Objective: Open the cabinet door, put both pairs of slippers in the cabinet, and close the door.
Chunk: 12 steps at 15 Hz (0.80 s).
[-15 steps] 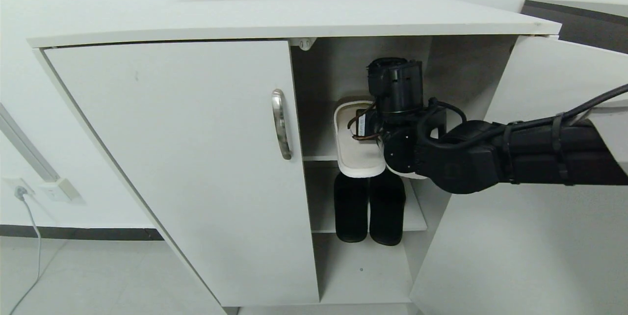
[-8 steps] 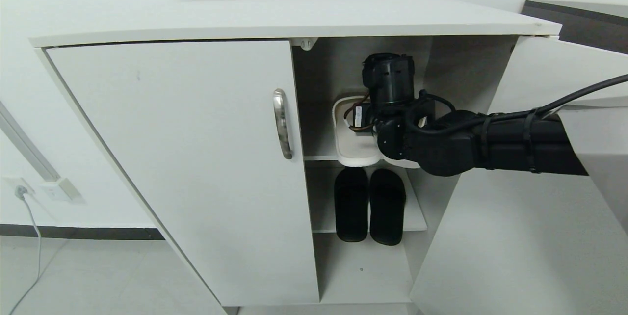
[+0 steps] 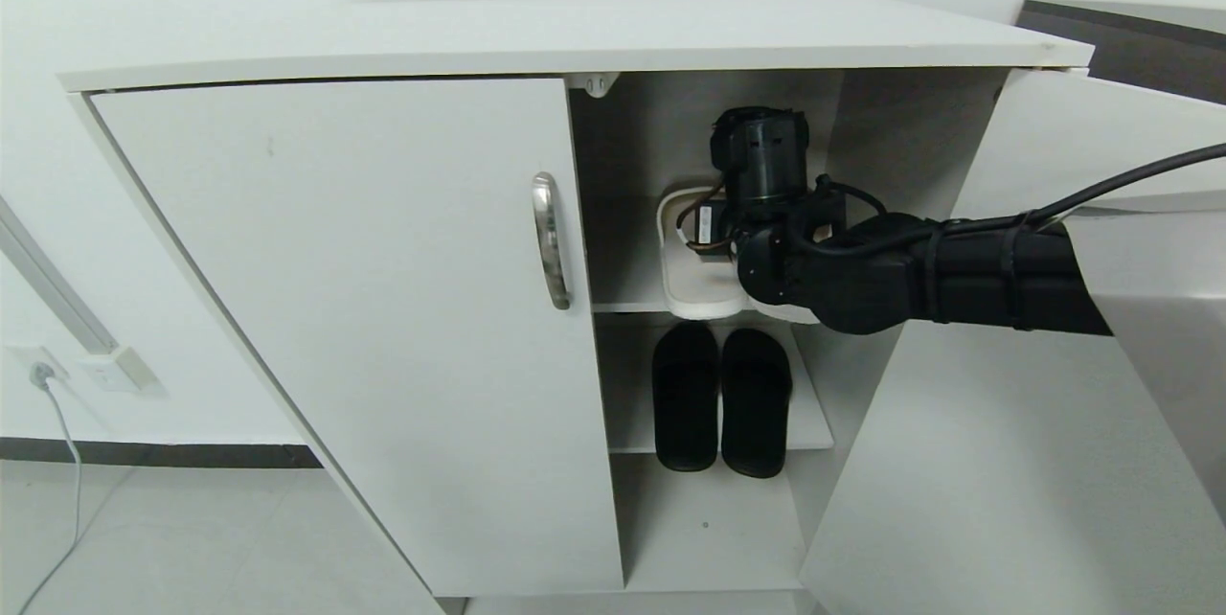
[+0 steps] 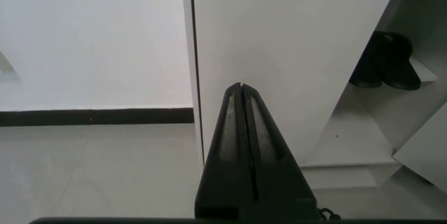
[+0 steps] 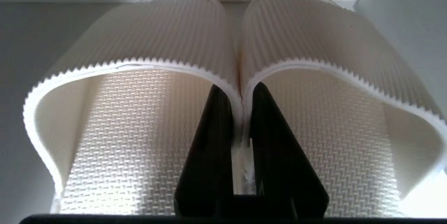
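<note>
A white laminate cabinet (image 3: 575, 31) with a flat slab top fills the middle of the head view. Its left door (image 3: 364, 308) is shut and carries a curved, brushed-metal bar handle (image 3: 548, 241). The right door (image 3: 1006, 462) stands swung wide open at the lower right of the frame.

Inside the open half, a pair of white slippers (image 3: 694, 294) lies side by side on the upper shelf (image 3: 623, 307), at the centre of the frame, heels at the shelf's front edge. The black right arm (image 3: 958, 284) comes in from the right edge and covers part of them. Just below, a pair of matte black slippers (image 3: 718, 399) sits side by side on the middle shelf (image 3: 814, 423), toes pointing inward.

The right wrist view adds the close detail. The white slippers have ribbed foam straps with saw-toothed edges and woven-pattern footbeds. The right tool (image 5: 241, 95) has one flat black finger under each strap and pinches the two touching inner strap walls together.

The left wrist view shows the left tool (image 4: 241, 91) clenched on nothing, its tapered fingers pressed together. It hangs above pale floor (image 4: 91, 175), in front of the shut door.
</note>
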Motion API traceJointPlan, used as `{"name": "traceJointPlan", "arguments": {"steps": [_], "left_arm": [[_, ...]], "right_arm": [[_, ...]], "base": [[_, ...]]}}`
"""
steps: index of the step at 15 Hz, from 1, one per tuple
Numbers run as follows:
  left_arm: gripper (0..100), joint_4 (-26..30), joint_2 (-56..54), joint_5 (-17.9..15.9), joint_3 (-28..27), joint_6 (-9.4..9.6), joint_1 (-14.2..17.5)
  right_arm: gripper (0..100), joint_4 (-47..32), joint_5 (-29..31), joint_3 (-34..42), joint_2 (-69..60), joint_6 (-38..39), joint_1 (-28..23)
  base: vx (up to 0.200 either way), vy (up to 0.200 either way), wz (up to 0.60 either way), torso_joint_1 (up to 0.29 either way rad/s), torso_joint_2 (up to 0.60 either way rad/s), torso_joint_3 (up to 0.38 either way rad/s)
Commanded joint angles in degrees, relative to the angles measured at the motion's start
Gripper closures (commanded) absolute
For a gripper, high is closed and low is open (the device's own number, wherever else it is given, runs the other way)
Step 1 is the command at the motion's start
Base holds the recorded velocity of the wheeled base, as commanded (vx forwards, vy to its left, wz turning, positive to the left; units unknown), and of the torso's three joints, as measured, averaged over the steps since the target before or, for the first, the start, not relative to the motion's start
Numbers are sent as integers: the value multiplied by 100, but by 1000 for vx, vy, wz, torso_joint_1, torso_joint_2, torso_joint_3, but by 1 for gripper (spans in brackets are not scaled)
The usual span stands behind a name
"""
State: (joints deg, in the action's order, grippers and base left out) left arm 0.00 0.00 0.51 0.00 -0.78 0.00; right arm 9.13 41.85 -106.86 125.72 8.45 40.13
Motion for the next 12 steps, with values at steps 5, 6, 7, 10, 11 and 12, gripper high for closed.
{"name": "traceJointPlan", "arguments": {"steps": [5,6,7,10,11,12], "left_arm": [[100,0,0,2,-9,-10,0],[100,0,0,2,0,-1,0],[100,0,9,2,0,-1,0],[100,0,9,2,0,-10,0],[100,0,0,2,0,-1,0],[100,0,0,2,0,-1,0]], "right_arm": [[100,1,-1,-10,58,-1,12],[100,1,-1,-10,58,-1,12],[0,1,-1,-1,58,-1,12],[0,1,-1,60,23,8,21],[0,10,-1,350,-162,-1,74],[0,45,7,605,-320,8,144]], "base": [[0,0,0,0,0,0],[0,0,0,0,0,0],[0,0,0,0,0,0],[0,0,0,0,0,0],[0,0,0,0,0,0],[0,0,0,0,0,0]]}}
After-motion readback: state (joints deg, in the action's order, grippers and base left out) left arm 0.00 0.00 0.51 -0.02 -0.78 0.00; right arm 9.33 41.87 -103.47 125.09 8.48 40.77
